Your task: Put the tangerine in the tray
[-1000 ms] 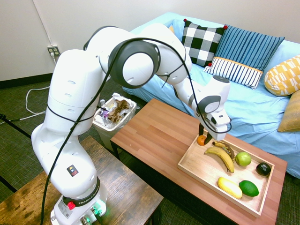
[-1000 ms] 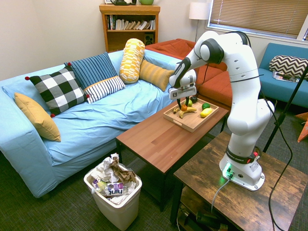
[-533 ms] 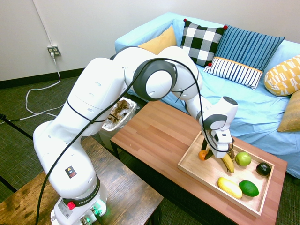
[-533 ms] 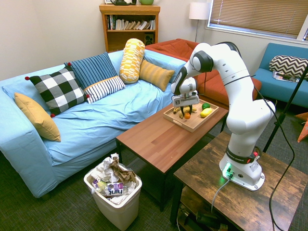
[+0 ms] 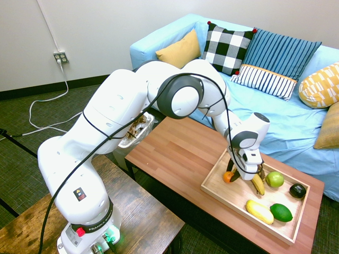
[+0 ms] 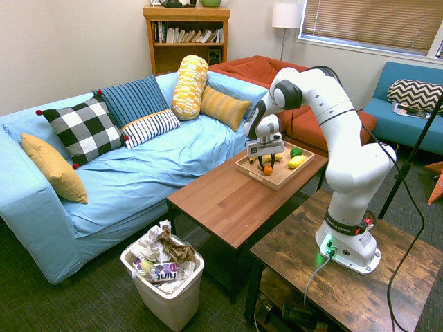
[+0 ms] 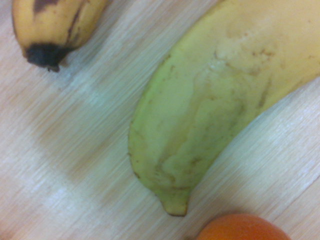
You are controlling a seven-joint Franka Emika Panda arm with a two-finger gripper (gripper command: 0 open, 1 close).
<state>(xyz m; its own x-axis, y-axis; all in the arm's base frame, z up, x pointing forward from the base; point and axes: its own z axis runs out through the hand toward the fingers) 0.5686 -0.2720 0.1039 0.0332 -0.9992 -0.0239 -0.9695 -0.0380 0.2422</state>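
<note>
Over the near corner of the tray [image 5: 213, 191], the gripper [image 5: 237, 176] is lowered close to the wooden floor, with the tangerine [image 5: 228, 177] at its fingertips. The orange fruit sits low inside the rim at that corner, and from the first exterior view it looks to be resting on or just above the tray bottom, though I cannot tell which. The fingers straddle it, and I cannot tell from either outside view whether they pinch it or have parted, since the fruit hides the gap. In the second exterior view the tangerine [image 6: 268, 169] shows as a small orange dot under the gripper [image 6: 265, 164], at the tray [image 6: 268, 182] end nearest the camera. The wrist view shows the tangerine [image 7: 242, 228] at the bottom edge, just beside the tip of a banana [image 7: 220, 95], with a second banana [image 7: 52, 25] stub farther off, all on pale wood grain. So the step in hand seems to be the set-down itself, at or very near its end. Next, I judge, the fingers should spread enough to free the fruit, then the arm should rise straight up without nudging the banana beside it. A round fruit may roll once freed; the rim and the banana should hold it. An apple [image 5: 274, 179], a lime [image 5: 281, 212] and a lemon [image 5: 259, 211] lie farther along the tray.
</note>
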